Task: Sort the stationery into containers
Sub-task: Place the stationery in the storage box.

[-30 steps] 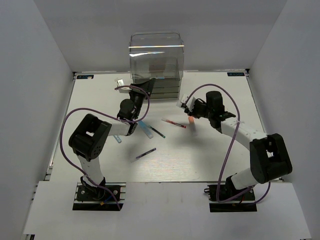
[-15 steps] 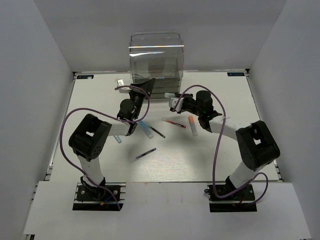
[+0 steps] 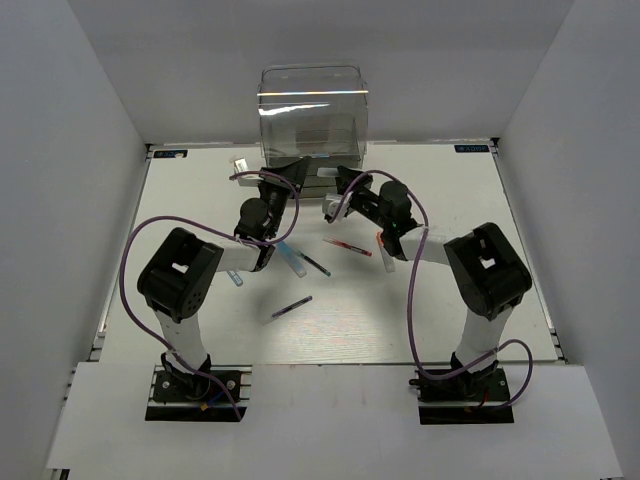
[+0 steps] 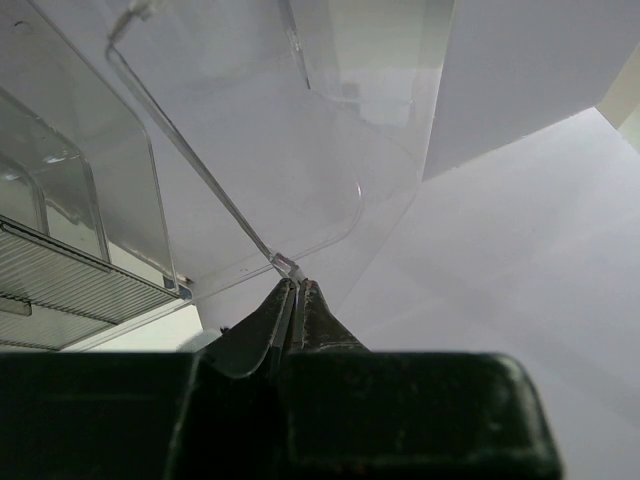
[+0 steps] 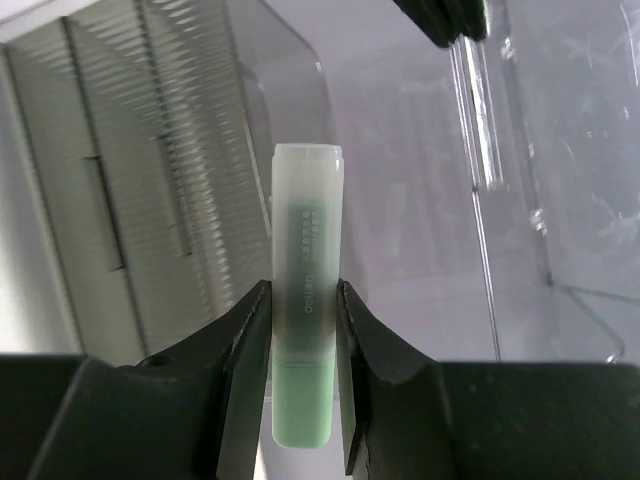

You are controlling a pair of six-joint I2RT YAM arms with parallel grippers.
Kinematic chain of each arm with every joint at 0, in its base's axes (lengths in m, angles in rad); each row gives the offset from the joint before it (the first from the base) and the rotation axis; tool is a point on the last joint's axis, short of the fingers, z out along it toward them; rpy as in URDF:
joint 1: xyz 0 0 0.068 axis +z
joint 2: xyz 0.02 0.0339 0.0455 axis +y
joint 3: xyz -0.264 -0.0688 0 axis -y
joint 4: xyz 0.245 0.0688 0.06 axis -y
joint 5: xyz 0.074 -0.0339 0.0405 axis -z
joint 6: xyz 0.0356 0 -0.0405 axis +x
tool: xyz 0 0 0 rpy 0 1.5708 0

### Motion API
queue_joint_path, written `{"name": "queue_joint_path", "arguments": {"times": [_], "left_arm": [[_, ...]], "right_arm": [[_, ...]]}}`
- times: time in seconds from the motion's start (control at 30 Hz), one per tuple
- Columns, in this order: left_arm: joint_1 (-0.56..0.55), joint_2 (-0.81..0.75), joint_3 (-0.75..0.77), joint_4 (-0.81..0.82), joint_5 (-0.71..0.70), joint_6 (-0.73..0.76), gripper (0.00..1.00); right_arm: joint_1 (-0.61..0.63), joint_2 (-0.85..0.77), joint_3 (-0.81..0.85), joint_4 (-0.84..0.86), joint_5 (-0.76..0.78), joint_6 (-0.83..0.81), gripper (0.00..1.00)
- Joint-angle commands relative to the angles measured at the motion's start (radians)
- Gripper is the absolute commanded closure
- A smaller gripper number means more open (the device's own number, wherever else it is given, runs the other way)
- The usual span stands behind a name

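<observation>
white table (image 3: 350, 325), right pincer (image 5: 303, 292) — gripping green marker (image 5: 307, 205)

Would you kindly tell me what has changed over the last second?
The right end effector, gripping the green marker, swung left toward the box. The left end effector stayed shut on the edge of the box's raised clear lid; the loose pens did not move.

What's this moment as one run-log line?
left tool: shut on clear lid | right tool: shut on green marker | status: marker not yet dropped
</observation>
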Motion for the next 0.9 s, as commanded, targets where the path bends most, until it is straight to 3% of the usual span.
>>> {"name": "queue_joint_path", "arguments": {"times": [0.0, 0.4, 0.87], "left_arm": [[0.0, -0.051, 0.001, 0.058, -0.006, 0.0, 0.88], [0.0, -0.051, -0.009, 0.058, -0.006, 0.0, 0.88], [0.0, -0.051, -0.009, 0.067, -0.006, 0.0, 0.88]], "right_arm": [[0.018, 0.053, 0.067, 0.157, 0.042, -0.08, 1.0], [0.027, 0.168, 0.183, 0.198, 0.096, -0.175, 1.0], [0.016, 0.229, 0.24, 0.184, 0.045, -0.241, 1.0]]}}
